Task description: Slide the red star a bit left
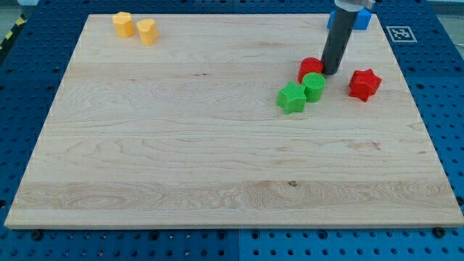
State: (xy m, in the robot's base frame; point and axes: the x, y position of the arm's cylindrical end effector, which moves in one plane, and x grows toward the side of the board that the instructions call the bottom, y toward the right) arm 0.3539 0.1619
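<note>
Camera view: a pale wooden tabletop [217, 159] lies on a blue perforated base [442, 87]. The dark rod comes down from the view's top near the tabletop's far right corner, and my tip [331, 72] rests on the wood in the right half, nearer the far edge than the near edge. There is no hand on this arm, only the rod, so nothing is held or clasped.

The red star [364, 84] sits near the tabletop's right edge, to the view's right of my tip and a little lower, with a clear strip of wood between them. It stands apart from every other block.

Just to the view's left of my tip is a red round block [309, 67], partly hidden by the rod, so whether they touch I cannot tell. Right below it sits a green cylinder [314, 85], seeming to touch the red one. A green star [291, 98] lies beside the green cylinder on its lower left, very close or touching.

Near the tabletop's far left corner are two yellow blocks side by side: one yellow block [123, 24] closer to the corner and a second yellow block [147, 32] just to its right. A blue block [362, 18] shows behind the rod at the far edge. A black and white marker tag [401, 33] sits on the base past the far right corner.
</note>
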